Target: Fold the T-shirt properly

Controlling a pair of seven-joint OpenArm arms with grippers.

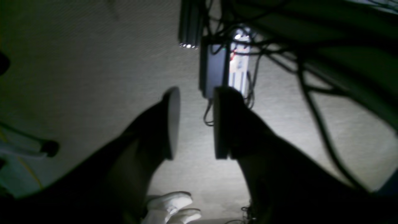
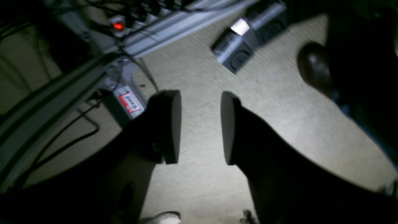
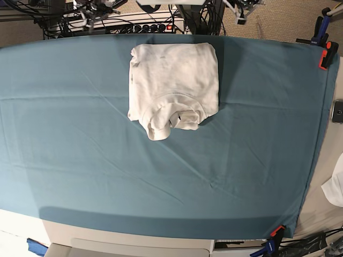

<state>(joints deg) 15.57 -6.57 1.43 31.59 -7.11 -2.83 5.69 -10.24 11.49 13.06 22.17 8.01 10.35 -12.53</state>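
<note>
The white T-shirt (image 3: pixel 174 80) lies folded into a rough square at the far middle of the table, with its collar and small dark tag (image 3: pixel 185 113) facing the near side and a bunched lump sticking out at its near left corner. Both arms are drawn back beyond the table's far edge. The left gripper (image 1: pixel 195 102) is open over the carpeted floor with nothing between its dark fingers (image 1: pixel 169 124). Likewise open and holding nothing, the right gripper (image 2: pixel 200 105) also hangs above the floor. Neither wrist view shows the T-shirt.
A teal cloth (image 3: pixel 80 160) covers the table, held by orange clamps (image 3: pixel 325 56) at the right edge. A phone (image 3: pixel 337 111) and a white cloth scrap (image 3: pixel 336 187) lie off the right side. Cables, a power strip (image 2: pixel 118 26) and boxes (image 1: pixel 214 68) sit on the floor.
</note>
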